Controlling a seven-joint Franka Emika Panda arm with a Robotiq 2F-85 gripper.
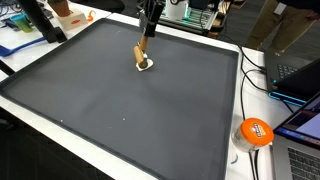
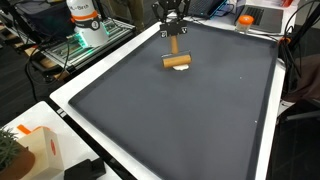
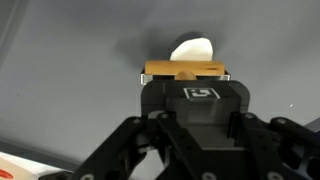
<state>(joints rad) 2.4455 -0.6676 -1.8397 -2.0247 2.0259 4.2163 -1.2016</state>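
Note:
A wooden tool with a thin handle [image 1: 141, 52] and a crossbar head [image 2: 178, 63] stands on a flat white piece of dough on the dark mat, near the far edge. My gripper [image 1: 150, 27] comes down from above and is shut on the top of the handle [image 2: 174, 42]. In the wrist view the wooden crossbar [image 3: 185, 70] lies just past the gripper [image 3: 188, 82], with the white dough [image 3: 192, 48] beyond it. The fingertips themselves are hidden behind the gripper body.
The mat sits in a white-rimmed table [image 2: 75, 85]. An orange and white jar [image 1: 254, 131], cables and laptops lie off one side. A large white robot part with an orange band [image 2: 85, 14] and a box [image 2: 35, 150] stand beyond another edge.

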